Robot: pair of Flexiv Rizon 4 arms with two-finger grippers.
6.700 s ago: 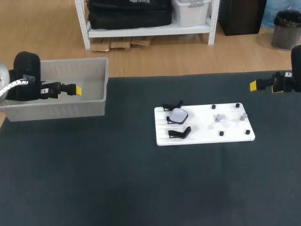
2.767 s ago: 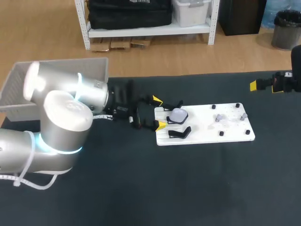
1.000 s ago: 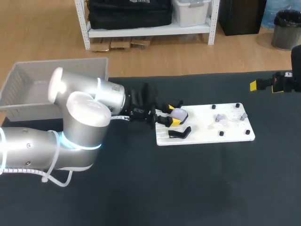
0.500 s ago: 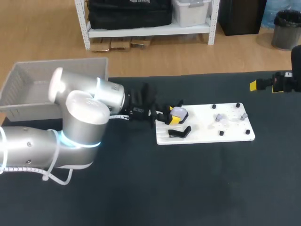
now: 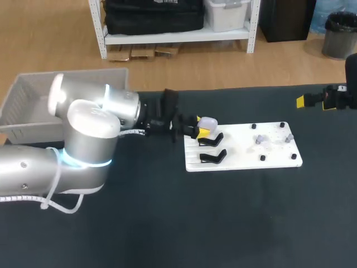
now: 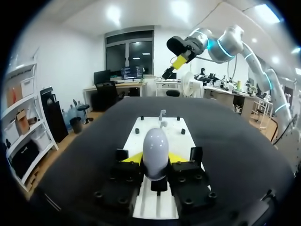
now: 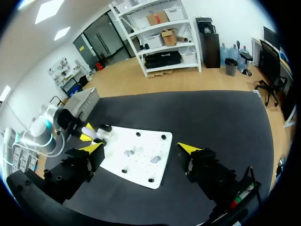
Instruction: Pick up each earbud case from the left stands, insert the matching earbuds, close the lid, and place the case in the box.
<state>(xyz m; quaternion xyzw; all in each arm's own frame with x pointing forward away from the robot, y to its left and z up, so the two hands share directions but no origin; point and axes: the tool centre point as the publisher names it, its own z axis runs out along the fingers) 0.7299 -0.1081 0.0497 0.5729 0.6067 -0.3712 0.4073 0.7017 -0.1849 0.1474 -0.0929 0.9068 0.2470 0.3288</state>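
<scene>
In the head view, your left gripper (image 5: pixel 203 130) has raised the earbud case (image 5: pixel 209 120) off its stand (image 5: pixel 211 139) on the white board (image 5: pixel 268 159). In the left wrist view, both fingers clamp the case. In the right wrist view, your right gripper (image 7: pixel 140 148) is spread wide above the dark table (image 7: pixel 221 117).
</scene>
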